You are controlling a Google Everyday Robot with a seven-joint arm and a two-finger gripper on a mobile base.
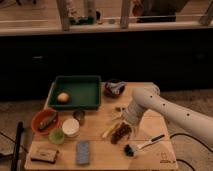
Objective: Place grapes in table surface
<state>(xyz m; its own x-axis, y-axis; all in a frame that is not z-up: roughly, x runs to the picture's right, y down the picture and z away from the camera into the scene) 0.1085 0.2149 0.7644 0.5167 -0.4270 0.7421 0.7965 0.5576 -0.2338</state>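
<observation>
Grapes (121,132), a dark reddish bunch, lie on the counter (107,156) right under the claw (124,120), which points down with its fingers spread. I cannot tell whether it touches the bunch. The white arm (165,110) reaches in from the right and hides part of the counter behind it.

Just left of the bunch lies a pale yellow stick (108,131); just right and nearer the front lies a black-bristled brush (142,146) with a white handle. Further left stand a metal cup (79,116), a white cup (71,127), a small green cup (56,136) and an orange bowl (45,121). A blue sponge (82,152) and a brown block (44,154) sit along the front edge. At the back are a green tray (77,102) holding one round yellowish fruit (63,97), and a dark bowl (114,89).
</observation>
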